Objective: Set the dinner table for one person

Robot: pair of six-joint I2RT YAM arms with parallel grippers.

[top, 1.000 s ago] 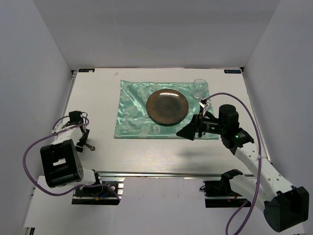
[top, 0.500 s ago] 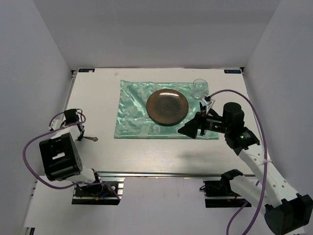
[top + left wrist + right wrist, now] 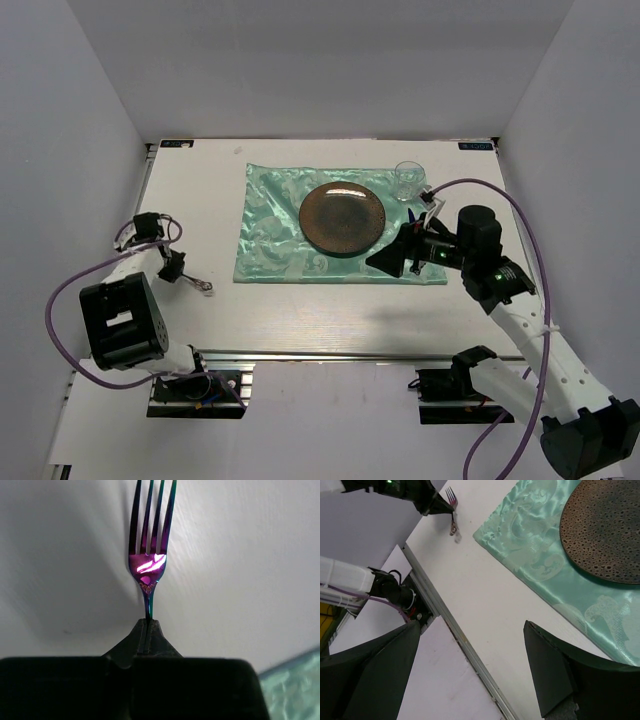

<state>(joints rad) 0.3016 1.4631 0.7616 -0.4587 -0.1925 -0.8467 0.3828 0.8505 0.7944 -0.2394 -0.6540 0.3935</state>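
Note:
A fork [image 3: 149,565] with an iridescent purple-green sheen sticks out ahead of my left gripper [image 3: 148,624], which is shut on its thin handle. From above, the fork [image 3: 203,286] hangs over the white dinner table [image 3: 300,310], left of the mint-green cloth [image 3: 270,215], with the left gripper [image 3: 183,274] around its middle. My right gripper [image 3: 390,255] hovers open and empty over the cloth's near right part. Its wrist view looks between the wide-apart fingers [image 3: 560,675] at the fork [image 3: 452,510] far off.
A dark brown speckled plate [image 3: 342,217] lies on the cloth, and a clear glass [image 3: 408,180] stands at its far right corner. The metal front rail [image 3: 450,625] runs along the table's near edge. White walls close in three sides.
My left gripper has shut on the fork's handle and carried it a little right, toward the cloth. The right gripper has drawn slightly right, still open.

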